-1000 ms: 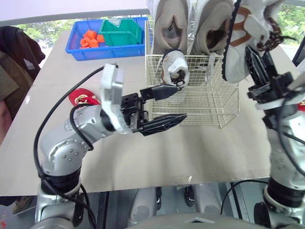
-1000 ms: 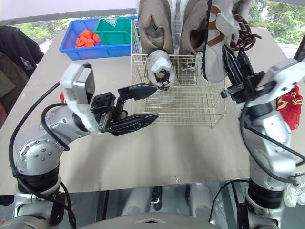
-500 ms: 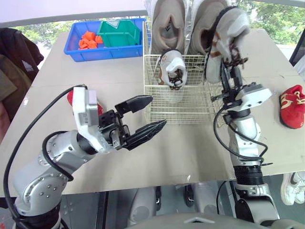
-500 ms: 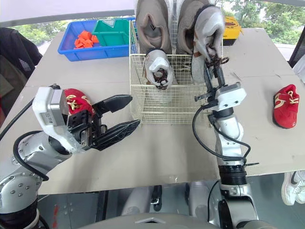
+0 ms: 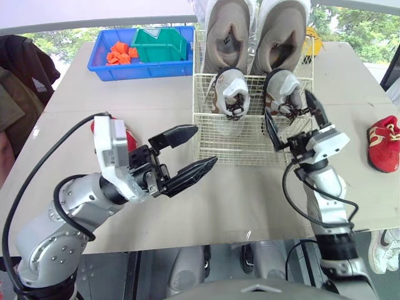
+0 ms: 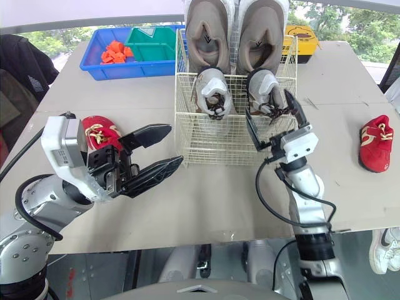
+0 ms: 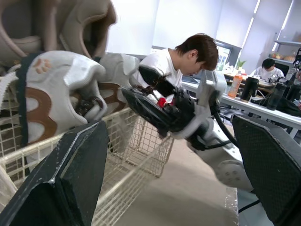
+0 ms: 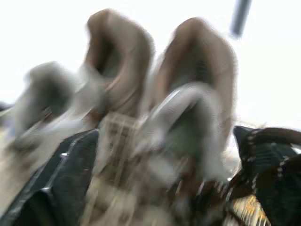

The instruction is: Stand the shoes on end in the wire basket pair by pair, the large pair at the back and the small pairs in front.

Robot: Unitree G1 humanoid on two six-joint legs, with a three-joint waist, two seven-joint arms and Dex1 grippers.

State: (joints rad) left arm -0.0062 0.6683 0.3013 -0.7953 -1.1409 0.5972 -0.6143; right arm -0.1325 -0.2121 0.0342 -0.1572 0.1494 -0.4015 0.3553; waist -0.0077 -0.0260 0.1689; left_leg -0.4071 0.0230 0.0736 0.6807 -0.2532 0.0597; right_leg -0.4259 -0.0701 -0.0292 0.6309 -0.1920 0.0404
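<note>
Shoes stand on end in a wire basket point(image 5: 250, 142) on a pale surface point(image 5: 250, 187) — the large tan pair point(image 5: 228, 31) along the back, the small grey-and-white pair point(image 5: 232, 87) side by side in front of it. The left hand point(image 5: 206, 145) hovers above the surface just left of the basket, its fingers spread and holding nothing. The right hand point(image 5: 287, 104) sits at the basket's front right corner, fingers parted wide on either side of the right small shoe's laces — released, not gripping. A red shoe point(image 6: 97, 132) lies on the surface behind the left hand, and a second red shoe point(image 5: 381, 142) lies well off to the right.
</note>
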